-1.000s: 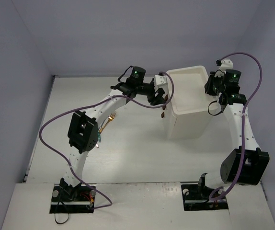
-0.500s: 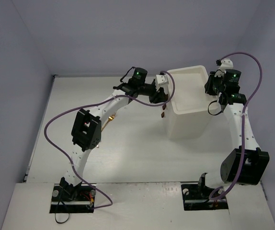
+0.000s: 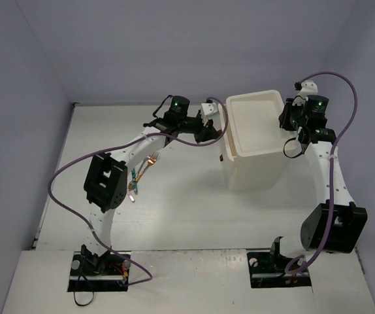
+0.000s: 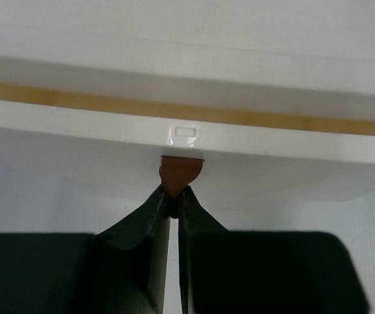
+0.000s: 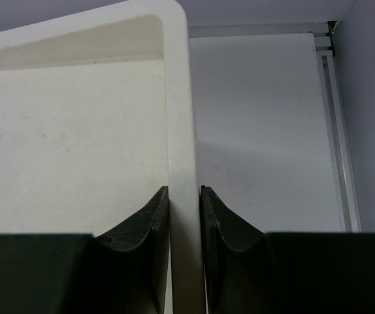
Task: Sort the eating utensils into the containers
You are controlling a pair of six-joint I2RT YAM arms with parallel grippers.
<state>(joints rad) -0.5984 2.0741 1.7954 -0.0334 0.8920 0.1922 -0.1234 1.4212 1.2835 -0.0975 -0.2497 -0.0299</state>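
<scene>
**A:** Where do the eating utensils lie?

**B:** On the bench (image 3: 194, 196), to the left of the drawer unit (image 3: 256, 167). There is a gold fork (image 3: 152, 157), and just nearer the arm bases a teal-handled piece (image 3: 134, 176) with a few more small pieces I cannot make out. Nothing grips them. Both end effectors are at the unit, well apart from the cutlery.

**A:** And the left one?

**B:** The left end effector (image 4: 173, 196) is at the unit's left face, beyond the fork. It is narrowed to a sliver, its fingertips pinched on a small brown handle (image 4: 181, 173). That handle hangs under a little slot in a white drawer front (image 4: 76, 127), and its rounded body shows just past the tips.

**A:** Is that drawer pulled out?

**B:** I cannot tell from these views.

**A:** The right one?

**B:** The right end effector (image 5: 184, 193) is farther back, at the unit's right side. It is clamped on the upright white rim (image 5: 176, 98) of the unit's open top. One finger (image 5: 142, 222) is inside the rim and the other outside, both pressed against the wall. The utensils lie on the opposite side of the unit from it.
</scene>
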